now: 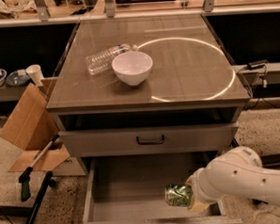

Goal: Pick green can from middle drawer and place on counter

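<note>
at the lower right of the camera view, the white arm (247,174) reaches into the open middle drawer (130,190), its hand (190,201) pinching the green can (177,195). the can lies on its side over the right front part of the grey drawer floor, near the front wall; contact with the floor cannot be told. above it sits a closed drawer front (150,140) with a black handle. on the table (189,69): a white bowl (132,67) left of centre, and a clear plastic bottle (104,59) lying just behind it. cardboard (25,124) leans beside the cabinet's left side.
</note>
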Available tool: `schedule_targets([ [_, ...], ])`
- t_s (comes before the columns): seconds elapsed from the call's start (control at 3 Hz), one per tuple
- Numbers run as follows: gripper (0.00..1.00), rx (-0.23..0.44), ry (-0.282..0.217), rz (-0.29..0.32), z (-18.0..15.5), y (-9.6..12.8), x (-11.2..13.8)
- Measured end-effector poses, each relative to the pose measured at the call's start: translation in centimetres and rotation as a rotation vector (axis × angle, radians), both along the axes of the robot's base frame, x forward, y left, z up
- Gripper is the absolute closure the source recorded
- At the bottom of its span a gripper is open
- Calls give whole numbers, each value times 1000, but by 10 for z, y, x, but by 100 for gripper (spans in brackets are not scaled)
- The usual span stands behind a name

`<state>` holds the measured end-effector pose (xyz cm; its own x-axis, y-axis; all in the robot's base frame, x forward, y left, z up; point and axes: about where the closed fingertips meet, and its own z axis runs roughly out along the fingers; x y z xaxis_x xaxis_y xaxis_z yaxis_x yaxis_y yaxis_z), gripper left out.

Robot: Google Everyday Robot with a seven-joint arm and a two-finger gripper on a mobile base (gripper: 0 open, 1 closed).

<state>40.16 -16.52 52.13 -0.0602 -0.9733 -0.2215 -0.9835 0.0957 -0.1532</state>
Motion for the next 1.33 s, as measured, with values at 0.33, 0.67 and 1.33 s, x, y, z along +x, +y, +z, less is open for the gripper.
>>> schedule_targets([
  [0.33,100,-72,1,-44,93,-14,-23],
  [0.67,100,-72,1,-44,93,-14,-23],
  [1.33,100,-57,-71,-48,167,-22,-70],
])
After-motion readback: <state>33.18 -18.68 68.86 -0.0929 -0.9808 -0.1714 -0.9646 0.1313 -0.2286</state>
